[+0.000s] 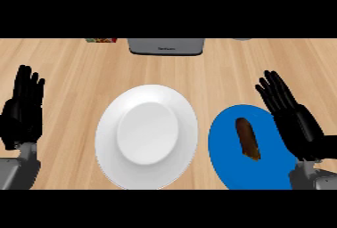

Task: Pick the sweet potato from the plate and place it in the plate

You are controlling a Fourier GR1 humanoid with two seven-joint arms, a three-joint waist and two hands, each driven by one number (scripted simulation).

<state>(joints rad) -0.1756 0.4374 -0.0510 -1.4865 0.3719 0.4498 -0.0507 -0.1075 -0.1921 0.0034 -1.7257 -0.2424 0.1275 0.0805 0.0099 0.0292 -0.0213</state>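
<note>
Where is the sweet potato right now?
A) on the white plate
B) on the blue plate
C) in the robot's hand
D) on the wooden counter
B: the brown sweet potato lies on the blue plate, beside the right hand, which is open and not touching it.

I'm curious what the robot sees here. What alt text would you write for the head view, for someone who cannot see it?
A brown, elongated sweet potato lies on a round blue plate, beside a bare round white plate on a light wooden counter. The robot's black right hand is open at the blue plate's right edge; its black left hand rests open at the far left. A grey appliance sits at the counter's far edge.
</note>
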